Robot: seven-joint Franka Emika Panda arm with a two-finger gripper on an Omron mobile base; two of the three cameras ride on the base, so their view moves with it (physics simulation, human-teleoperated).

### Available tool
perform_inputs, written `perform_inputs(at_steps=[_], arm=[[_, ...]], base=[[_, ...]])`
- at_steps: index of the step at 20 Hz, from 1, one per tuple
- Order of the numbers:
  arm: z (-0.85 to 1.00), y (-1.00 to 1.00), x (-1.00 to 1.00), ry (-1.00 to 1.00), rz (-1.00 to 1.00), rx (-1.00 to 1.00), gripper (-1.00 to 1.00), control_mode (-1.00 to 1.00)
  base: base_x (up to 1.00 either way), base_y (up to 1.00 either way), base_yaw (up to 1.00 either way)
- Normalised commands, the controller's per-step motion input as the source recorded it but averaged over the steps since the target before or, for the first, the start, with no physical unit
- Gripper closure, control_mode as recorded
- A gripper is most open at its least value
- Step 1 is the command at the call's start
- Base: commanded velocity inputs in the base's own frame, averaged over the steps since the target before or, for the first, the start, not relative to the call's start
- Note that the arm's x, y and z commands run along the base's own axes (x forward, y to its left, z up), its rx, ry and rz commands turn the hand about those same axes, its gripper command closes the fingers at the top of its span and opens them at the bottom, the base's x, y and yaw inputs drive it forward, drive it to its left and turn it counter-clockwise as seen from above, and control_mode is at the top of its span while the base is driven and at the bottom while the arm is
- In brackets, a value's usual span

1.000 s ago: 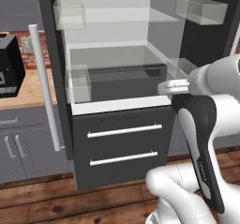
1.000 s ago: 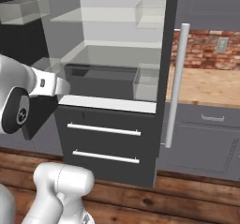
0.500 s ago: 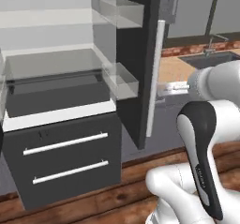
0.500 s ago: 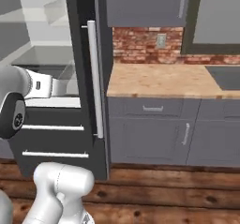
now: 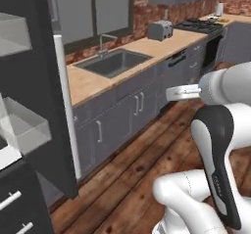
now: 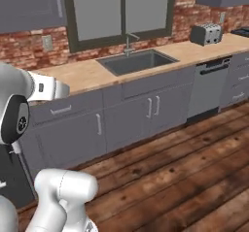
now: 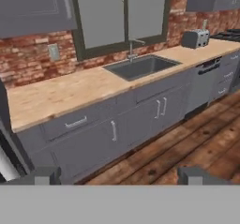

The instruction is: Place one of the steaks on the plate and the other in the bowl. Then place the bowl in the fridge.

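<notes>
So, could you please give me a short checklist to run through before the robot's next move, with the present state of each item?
1. Gripper open: ok, its fingertips stand wide apart at the bottom of the hand view.
2. Gripper empty: ok, nothing sits between the fingertips.
3. Fridge door open: ok, it stands open at the left of the left base view, its door bins showing.
4. Steaks, plate and bowl located: cannot tell, none can be made out on the wooden counter around the sink.
5. Floor along the cabinets free for driving: ok, bare wood planks.
6. Toaster out of the arm's way: ok, it sits far along the counter.
</notes>
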Motion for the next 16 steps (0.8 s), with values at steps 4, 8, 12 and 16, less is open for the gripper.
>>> perform_inputs(at_steps=[4, 8, 12, 16], arm=[[0.00, 0.00, 0.00, 0.00, 0.00, 0.00, -1.00, 1.00], [0.00, 0.00, 0.00, 0.00, 0.00, 0.00, -1.00, 1.00], [0.00, 0.00, 0.00, 0.00, 0.00, 0.00, -1.00, 1.00], [0.00, 0.00, 0.00, 0.00, 0.00, 0.00, -1.00, 1.00]], base=[[0.28, -0.73, -0.73], [1.00, -0.71, -0.10], [1.00, -0.86, 0.00], [1.00, -0.97, 0.00]])
